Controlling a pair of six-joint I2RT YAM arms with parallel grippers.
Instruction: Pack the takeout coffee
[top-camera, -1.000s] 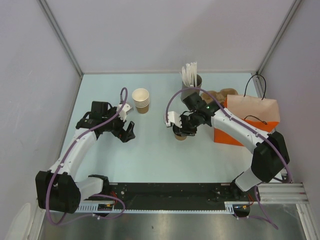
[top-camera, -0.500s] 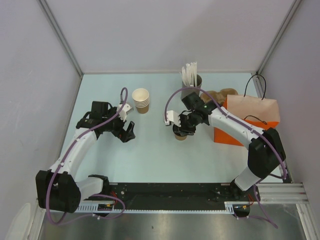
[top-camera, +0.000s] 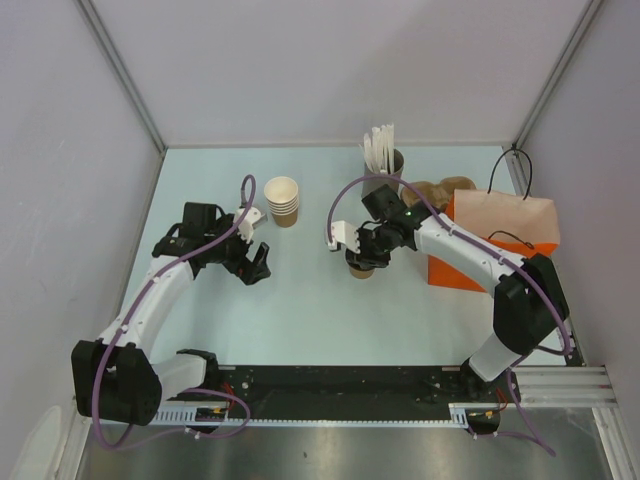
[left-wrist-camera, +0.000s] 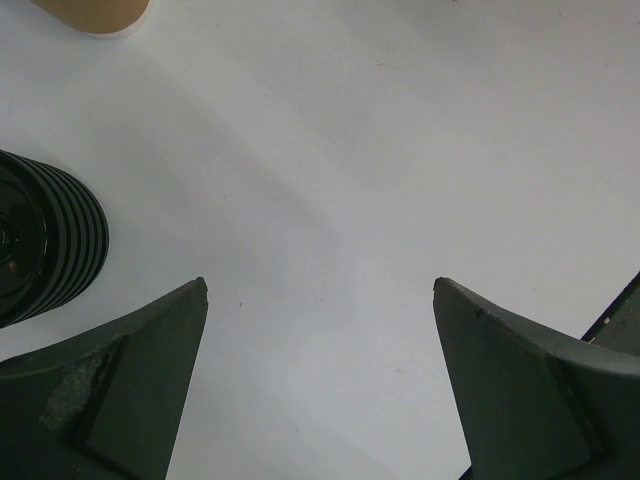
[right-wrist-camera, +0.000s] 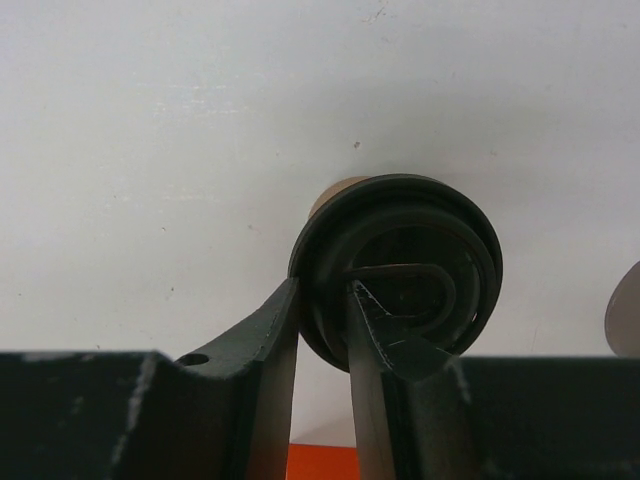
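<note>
The takeout coffee (top-camera: 360, 270), a small tan cup with a black lid (right-wrist-camera: 420, 225), stands on the table just left of the orange paper bag (top-camera: 500, 235). My right gripper (top-camera: 364, 256) comes down on it from above. In the right wrist view the right gripper (right-wrist-camera: 323, 290) pinches the lid's rim, one finger against the outer edge and the other on the lid's top. My left gripper (top-camera: 255, 268) is at the left of the table, apart from the cup. Seen from the left wrist, the left gripper (left-wrist-camera: 320, 285) is wide open over bare table.
A stack of lidless tan cups (top-camera: 283, 200) stands behind the left gripper. A stack of black lids (left-wrist-camera: 45, 240) lies beside the left finger. A dark holder of white sticks (top-camera: 383, 155) and brown paper items (top-camera: 435, 190) sit at the back beside the bag.
The right gripper's jaws have narrowed onto the lid's rim and the arm shifted slightly toward the back. The left arm has not moved.
</note>
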